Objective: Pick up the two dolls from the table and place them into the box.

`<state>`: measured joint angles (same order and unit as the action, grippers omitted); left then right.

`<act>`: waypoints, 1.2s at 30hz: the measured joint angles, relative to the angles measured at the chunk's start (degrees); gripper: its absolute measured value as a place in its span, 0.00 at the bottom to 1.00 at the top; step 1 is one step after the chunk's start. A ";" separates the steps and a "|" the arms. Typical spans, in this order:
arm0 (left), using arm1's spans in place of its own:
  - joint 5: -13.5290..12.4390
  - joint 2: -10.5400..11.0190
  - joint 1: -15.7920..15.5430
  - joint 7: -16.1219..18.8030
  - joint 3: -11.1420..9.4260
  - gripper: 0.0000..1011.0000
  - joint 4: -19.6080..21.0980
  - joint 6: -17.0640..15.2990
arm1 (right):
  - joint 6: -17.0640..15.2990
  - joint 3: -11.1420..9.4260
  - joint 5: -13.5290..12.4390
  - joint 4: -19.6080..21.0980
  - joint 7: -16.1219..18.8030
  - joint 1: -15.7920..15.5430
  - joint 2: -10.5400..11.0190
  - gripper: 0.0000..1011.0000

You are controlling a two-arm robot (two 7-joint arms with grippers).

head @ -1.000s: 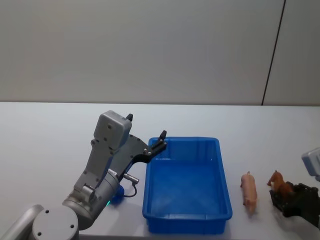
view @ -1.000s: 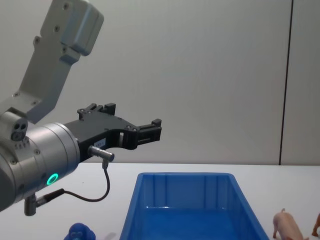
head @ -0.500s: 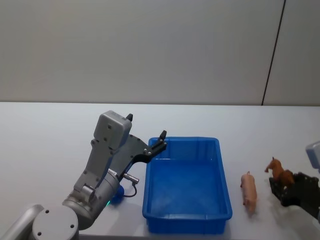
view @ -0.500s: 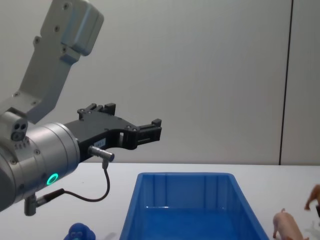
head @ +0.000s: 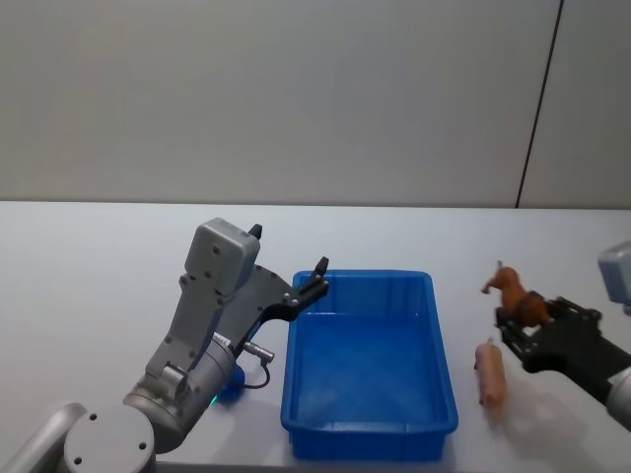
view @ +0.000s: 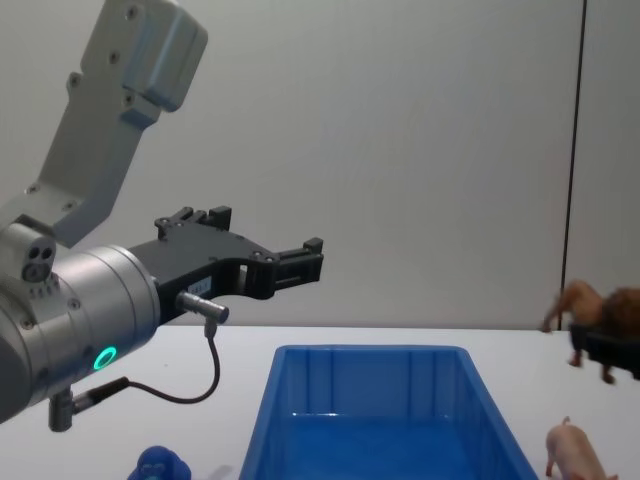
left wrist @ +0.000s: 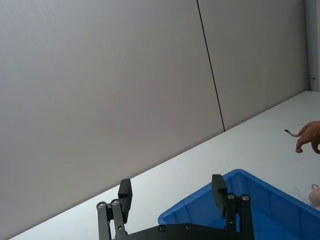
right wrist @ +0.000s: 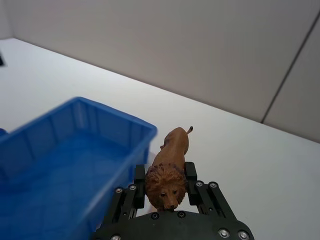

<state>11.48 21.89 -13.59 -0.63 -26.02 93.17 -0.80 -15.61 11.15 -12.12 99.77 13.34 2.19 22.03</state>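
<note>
2 dolls are in play and neither is in the box (head: 446, 367) yet. The lion (right wrist: 172, 150) is carried in the air just outside the box's right wall. The right gripper (head: 523, 323) has its jaws pinching the lion's body from both sides, head toward the wrist and tail pointing away. The pig (head: 490, 372) lies on the counter (head: 99, 256) just beside that same right wall, below and a little nearer than the lion.

I judge the step in hand to be the carry of doll 1 toward the box. The next move calls for travel leftward over the right rim until the lion hangs above the blue floor, and only then for the jaws to spread. The lion looks high enough to pass the rim, though the margin is hard to read.

Room is generous: nothing shows inside the box, and its sloping walls leave a wide mouth. The left gripper (left wrist: 171, 190) hovers over the box's far left corner, jaws spread and holding nothing, so the drop is best made toward the box's right half. A small blue toy (head: 227, 384) sits on the counter left of the box, well out of the way.
</note>
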 joint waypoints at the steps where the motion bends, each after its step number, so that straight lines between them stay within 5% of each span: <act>1: 0.00 0.00 0.00 0.00 0.00 0.99 0.00 0.00 | -0.06 0.14 0.00 0.35 0.25 0.00 -0.11 0.44; 8: 0.00 0.00 0.00 0.01 0.00 0.99 0.00 0.00 | -2.14 2.42 1.32 3.09 2.89 0.29 -1.99 0.44; 18: 0.00 0.00 0.00 0.00 0.00 0.99 0.00 0.00 | -6.29 6.96 6.40 3.66 4.60 1.43 -6.22 0.47; 36: 0.00 0.00 0.00 0.01 0.00 0.99 0.00 0.00 | -7.89 8.77 8.91 2.47 3.15 2.69 -9.03 0.98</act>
<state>11.48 21.90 -13.59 -0.62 -26.03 93.17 -0.79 -23.50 19.92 -3.21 102.24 16.49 4.88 13.01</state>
